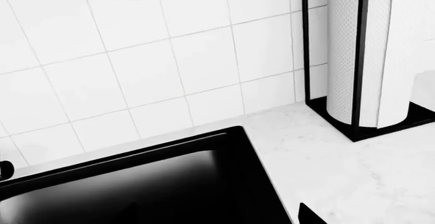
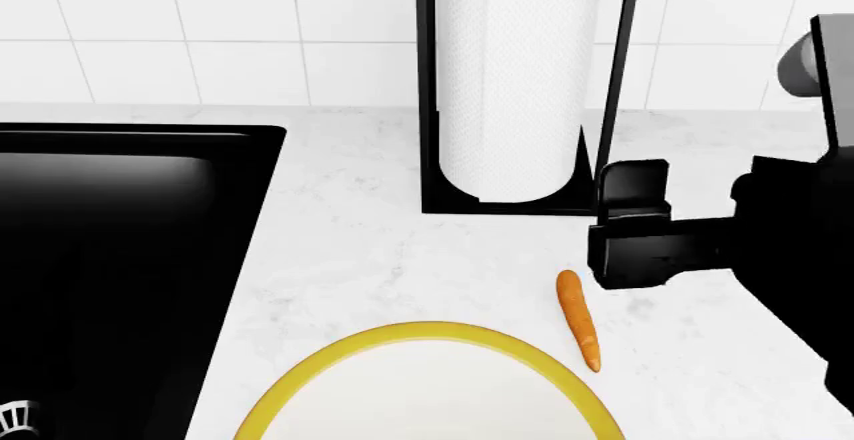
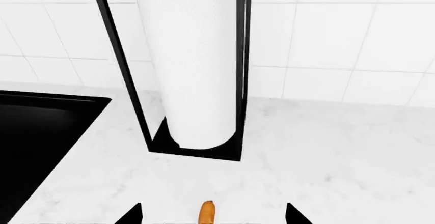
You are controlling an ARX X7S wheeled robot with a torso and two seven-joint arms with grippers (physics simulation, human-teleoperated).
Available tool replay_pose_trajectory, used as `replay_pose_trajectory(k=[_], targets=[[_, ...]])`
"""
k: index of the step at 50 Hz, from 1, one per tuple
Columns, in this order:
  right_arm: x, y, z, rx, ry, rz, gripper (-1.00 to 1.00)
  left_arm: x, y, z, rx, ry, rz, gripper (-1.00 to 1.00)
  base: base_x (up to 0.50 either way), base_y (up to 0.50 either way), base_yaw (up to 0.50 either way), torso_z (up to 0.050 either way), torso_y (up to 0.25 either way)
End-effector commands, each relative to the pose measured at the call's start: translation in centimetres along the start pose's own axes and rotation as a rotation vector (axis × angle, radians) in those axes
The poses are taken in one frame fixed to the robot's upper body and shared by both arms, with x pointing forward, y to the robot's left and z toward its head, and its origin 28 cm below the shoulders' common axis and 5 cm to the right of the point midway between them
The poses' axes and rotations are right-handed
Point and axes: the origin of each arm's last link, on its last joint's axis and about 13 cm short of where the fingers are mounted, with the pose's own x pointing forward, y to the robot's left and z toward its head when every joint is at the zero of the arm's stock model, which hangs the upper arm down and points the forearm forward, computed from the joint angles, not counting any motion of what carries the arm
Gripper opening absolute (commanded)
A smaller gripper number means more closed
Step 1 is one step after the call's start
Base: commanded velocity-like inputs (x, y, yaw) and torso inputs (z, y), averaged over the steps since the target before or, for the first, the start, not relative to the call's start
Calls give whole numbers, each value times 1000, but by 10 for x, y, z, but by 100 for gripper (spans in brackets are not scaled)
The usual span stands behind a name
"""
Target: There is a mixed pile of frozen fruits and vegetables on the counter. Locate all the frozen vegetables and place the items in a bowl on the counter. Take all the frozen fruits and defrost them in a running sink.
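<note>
Right gripper (image 2: 627,230) hangs over the carrot (image 2: 578,318), jaws spread.
The carrot lies on the counter (image 2: 360,260) just beside the bowl (image 2: 427,335), near the towel stand (image 2: 514,90); the sink (image 2: 120,250) sits well apart. Left gripper's state cannot be told.

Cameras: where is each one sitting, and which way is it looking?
Head view: high up, looking down at the counter, carrot, bowl and sink; the right end effector shows.
Left wrist view: on the left arm, facing the sink corner and tiled wall; only a dark tip shows.
Right wrist view: on the right arm, facing the paper towel holder; fingertips straddle the carrot.
All three share the holder.
</note>
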Motion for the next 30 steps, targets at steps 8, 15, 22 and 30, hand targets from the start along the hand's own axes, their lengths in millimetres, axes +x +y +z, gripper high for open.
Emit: replay_pose_trajectory(k=[8, 15, 22, 30], targets=[[73, 15, 6, 33, 219, 58, 100, -1, -1, -5, -8, 14, -19, 100, 0, 0, 0, 0, 0], [94, 18, 3, 57, 276, 59, 100, -2, 3, -6, -13, 18, -11, 100, 0, 0, 0, 0, 0], [116, 17, -6, 61, 333, 36, 100, -3, 3, -5, -15, 17, -16, 100, 0, 0, 0, 0, 0], [125, 17, -15, 72, 364, 15, 100, -3, 2, -10, -15, 30, -25, 100, 0, 0, 0, 0, 0]])
